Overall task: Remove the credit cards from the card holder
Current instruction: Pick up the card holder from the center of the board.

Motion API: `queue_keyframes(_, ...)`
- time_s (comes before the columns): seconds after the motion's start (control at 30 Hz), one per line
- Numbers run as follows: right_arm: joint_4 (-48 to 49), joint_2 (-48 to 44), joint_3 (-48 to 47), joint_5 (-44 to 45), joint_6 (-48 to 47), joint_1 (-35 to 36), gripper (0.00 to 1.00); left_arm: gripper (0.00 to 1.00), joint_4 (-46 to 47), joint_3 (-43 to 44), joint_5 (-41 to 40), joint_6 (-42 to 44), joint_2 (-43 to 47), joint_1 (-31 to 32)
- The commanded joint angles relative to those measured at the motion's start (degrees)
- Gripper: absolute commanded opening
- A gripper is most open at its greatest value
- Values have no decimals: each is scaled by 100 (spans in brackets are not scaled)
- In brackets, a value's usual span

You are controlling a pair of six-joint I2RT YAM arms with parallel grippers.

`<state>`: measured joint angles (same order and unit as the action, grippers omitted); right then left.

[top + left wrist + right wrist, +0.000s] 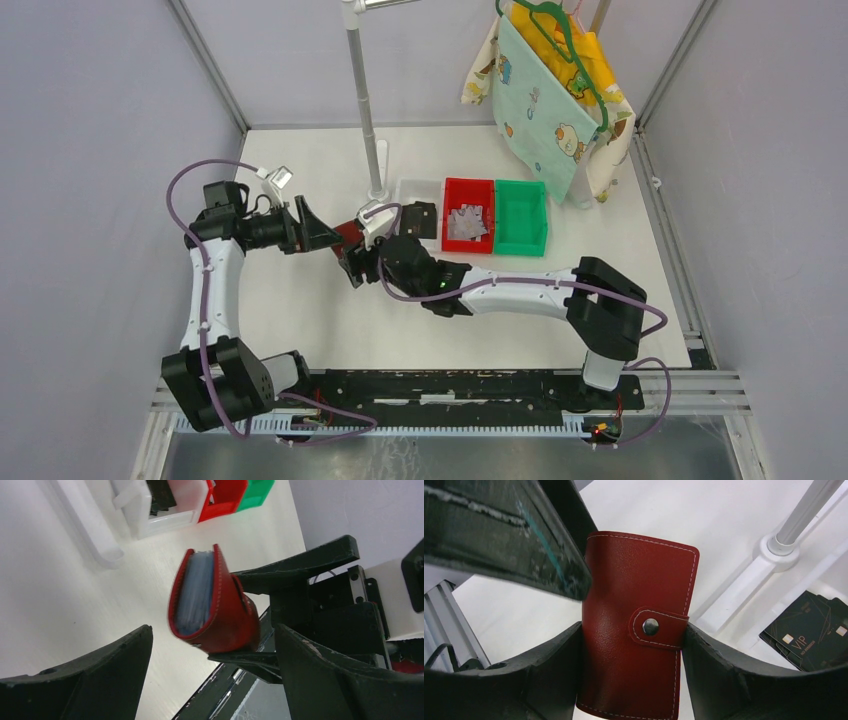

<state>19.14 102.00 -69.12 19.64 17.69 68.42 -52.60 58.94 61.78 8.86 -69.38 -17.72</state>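
While shut, holder (636,625) between right jaws

One card holder (636,605), three bins (408,200) (449,210) (521,215) — one pole (365,100)

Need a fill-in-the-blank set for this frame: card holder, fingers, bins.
The card holder is clamped by the ____ arm's fingers.
Its snap tab is ____ (open/closed).
The left arm's fingers stand ____ (open/shut) and grip nothing.
The red bin sits between the white bin and the ____ bin.
Missing: right; closed; open; green.
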Motion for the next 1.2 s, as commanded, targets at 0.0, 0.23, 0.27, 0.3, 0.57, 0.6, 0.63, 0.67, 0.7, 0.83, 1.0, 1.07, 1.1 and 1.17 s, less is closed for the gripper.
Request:
queue_keyframes(0.0,551,-279,-317,-34,28,13,73,93,446,54,267,-519,385,364)
queue_keyframes(0.23,695,-464,-170,7,102,13,73,67,576,55,242,-665,376,473)
queue_keyframes(0.27,703,-478,-167,22,107,6,73,60,574,56,269,-671,369,478)
queue_keyframes(0.3,714,-491,-165,32,111,12,73,55,576,52,329,-667,366,478)
queue_keyframes(0.57,681,-623,-154,-362,375,-70,95,18,560,50,345,-587,347,559)
queue_keyframes(0.6,706,-691,-103,-742,475,-191,98,15,525,81,356,-528,347,559)
queue_keyframes(0.63,704,-803,-43,-1223,662,-318,98,12,499,116,368,-466,340,562)
queue_keyframes(0.67,780,-925,91,-1608,816,-477,98,9,454,170,370,-385,332,570)
queue_keyframes(0.7,907,-1082,255,-2118,967,-608,98,7,402,248,381,-291,323,572)
queue_keyframes(0.83,1039,-1617,809,-3593,1389,-1175,98,5,-2,513,648,244,324,706)
queue_keyframes(1.0,903,-2188,1297,-4496,1532,-1481,98,6,-49,687,896,416,449,1115)
queue_keyframes(1.07,889,-2408,1524,-4490,1571,-1490,98,7,-49,780,1087,398,467,1236)
queue_keyframes(1.1,932,-2513,1629,-4508,1612,-1490,98,7,-49,824,1198,394,480,1275)
queue_keyframes(1.17,1058,-2625,1836,-4556,1703,-1490,98,7,-49,918,1404,397,505,1331)
